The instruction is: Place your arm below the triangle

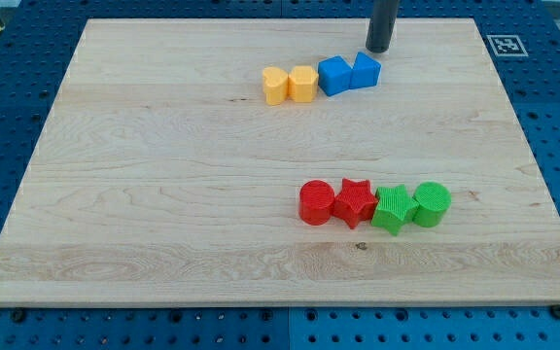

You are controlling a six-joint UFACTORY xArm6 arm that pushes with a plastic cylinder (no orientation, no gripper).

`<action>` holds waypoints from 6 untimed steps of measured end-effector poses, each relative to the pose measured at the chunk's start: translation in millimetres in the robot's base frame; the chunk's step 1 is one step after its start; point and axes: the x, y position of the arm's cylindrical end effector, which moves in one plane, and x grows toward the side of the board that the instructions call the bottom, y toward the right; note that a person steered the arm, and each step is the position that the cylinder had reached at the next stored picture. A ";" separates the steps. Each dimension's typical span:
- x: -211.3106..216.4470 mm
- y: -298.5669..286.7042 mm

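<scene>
Red and green blocks (374, 204) nearest; my tip (377, 50) just above blue triangle (366, 70).

We can read no words or numbers; only a black-and-white square marker (505, 44) sits at the wooden board's (163, 194) top-right corner.

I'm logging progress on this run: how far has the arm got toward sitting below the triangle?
Done: nothing yet. In hand: my tip sits at the view's top, just above the blue triangle, which adjoins the blue cube. Left: going round to the bare board on the triangle's lower side.
</scene>
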 end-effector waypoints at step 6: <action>129.2 -3.1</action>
